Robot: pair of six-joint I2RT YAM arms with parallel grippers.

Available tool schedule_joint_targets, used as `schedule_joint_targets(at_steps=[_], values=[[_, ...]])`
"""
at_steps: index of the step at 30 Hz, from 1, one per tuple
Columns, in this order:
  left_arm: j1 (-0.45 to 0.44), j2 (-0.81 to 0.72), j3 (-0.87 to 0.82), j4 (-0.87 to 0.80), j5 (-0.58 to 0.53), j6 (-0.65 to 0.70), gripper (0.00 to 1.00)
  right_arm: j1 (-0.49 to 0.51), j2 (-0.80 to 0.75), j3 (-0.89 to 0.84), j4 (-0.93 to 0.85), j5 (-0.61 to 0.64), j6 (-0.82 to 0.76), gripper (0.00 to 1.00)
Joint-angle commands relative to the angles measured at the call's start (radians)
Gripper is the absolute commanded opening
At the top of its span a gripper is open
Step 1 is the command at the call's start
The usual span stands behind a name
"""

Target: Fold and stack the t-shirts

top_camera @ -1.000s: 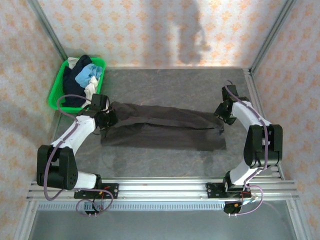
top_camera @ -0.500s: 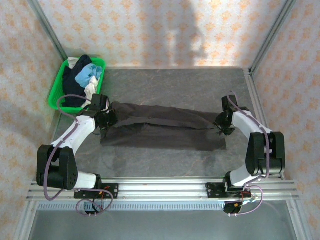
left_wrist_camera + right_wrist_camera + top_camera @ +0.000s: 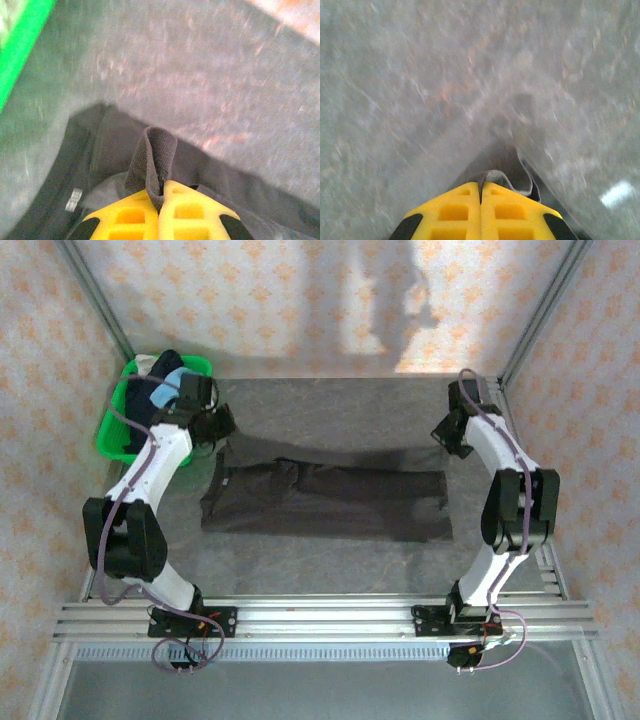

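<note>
Across mid table (image 3: 350,400), dark t-shirt (image 3: 330,502) lies spread, far edge pinched tight at each end by left gripper (image 3: 161,192) and right gripper (image 3: 480,189); first fold barely begun, no stack yet, other t-shirts (image 3: 165,390) heaped in green basket (image 3: 108,435), far-left corner.

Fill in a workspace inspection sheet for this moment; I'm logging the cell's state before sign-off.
Surface: dark grey mottled table.
Job's things: dark t-shirt spread out, far edge pinched at both ends; more shirts in the green basket.
Clutter: nothing seen.
Grippers: left gripper and right gripper each shut on the dark t-shirt.
Cables: cables run along both arms, looping by the bases.
Surroundings: patterned walls, aluminium frame.
</note>
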Motion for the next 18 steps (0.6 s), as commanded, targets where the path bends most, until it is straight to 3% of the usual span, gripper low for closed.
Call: schedule_joint_targets(at_steps=[1,3,11,18], values=[[0.015,0.038,0.093,-0.092,-0.076,0.033,0.00,-0.020,0.086,0.083,-0.127,0.054,-0.059,0.00],[0.016,0.016,0.053,-0.080,-0.064,0.036,0.00,-0.021,0.082,0.042,-0.106,0.031,-0.062,0.00],[0.013,-0.256,-0.379,0.008,-0.069,0.012,0.00,-0.023,-0.021,-0.198,0.003,-0.003,-0.093,0.00],[0.007,-0.382,-0.582,0.022,-0.081,-0.006,0.00,-0.023,-0.086,-0.312,0.025,-0.025,-0.097,0.00]])
